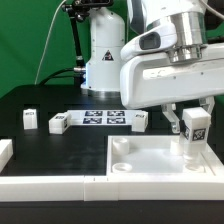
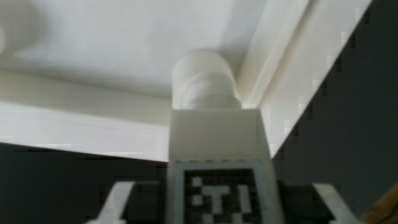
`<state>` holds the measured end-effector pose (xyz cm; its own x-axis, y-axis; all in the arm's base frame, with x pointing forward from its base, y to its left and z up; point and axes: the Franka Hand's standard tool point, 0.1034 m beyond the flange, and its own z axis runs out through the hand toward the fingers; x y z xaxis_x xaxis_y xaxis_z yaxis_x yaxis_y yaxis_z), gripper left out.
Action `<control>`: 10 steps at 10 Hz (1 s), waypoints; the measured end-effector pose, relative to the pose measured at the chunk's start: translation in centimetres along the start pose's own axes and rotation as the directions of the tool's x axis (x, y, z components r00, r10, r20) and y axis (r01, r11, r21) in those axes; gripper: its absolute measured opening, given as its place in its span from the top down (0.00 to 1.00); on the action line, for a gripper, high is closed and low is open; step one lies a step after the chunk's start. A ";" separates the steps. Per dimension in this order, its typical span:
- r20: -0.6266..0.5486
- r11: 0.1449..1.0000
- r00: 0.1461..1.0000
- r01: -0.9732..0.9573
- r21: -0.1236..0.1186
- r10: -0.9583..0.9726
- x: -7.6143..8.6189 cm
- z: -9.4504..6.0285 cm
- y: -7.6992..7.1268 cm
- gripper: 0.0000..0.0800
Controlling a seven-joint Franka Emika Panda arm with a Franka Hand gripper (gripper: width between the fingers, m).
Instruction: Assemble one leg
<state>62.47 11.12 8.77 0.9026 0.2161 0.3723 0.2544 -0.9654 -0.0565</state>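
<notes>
The gripper (image 1: 193,117) grasps the leg (image 1: 196,136) between its jaws; the leg's long axis stands upright, just above the panel's (image 1: 140,166) corner socket (image 2: 205,80).

The small white rectangular post (image 1: 192,140) bears a square black-and-white tag. The large white square panel (image 1: 140,165) under it is plain; behind that panel, black counter (image 1: 50,100), green backdrop (image 1: 25,40).

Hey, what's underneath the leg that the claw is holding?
The white panel, near its corner on the exterior view's right. The leg, gripped in the claw, is just above the corner socket, which is still visible in the exterior view.
</notes>
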 end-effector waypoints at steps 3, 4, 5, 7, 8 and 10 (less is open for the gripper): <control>-0.055 1.000 0.998 0.003 -0.013 -0.004 0.1 0.4 0.2 0.64; -0.052 1.000 0.999 0.003 -0.012 -0.004 0.1 0.4 0.2 0.64; -0.054 1.000 0.999 0.004 -0.012 -0.004 0.1 0.5 0.1 0.64; -0.063 1.000 0.998 0.007 -0.012 -0.007 0.1 0.7 -0.1 0.64; -0.065 1.000 0.998 0.009 -0.011 -0.009 0.1 0.8 -0.3 0.64; -0.053 1.000 0.999 0.013 -0.007 -0.014 -0.5 1.6 -0.6 0.64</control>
<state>62.40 11.83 7.11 0.8795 0.2212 0.4213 0.2638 -0.9635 -0.0448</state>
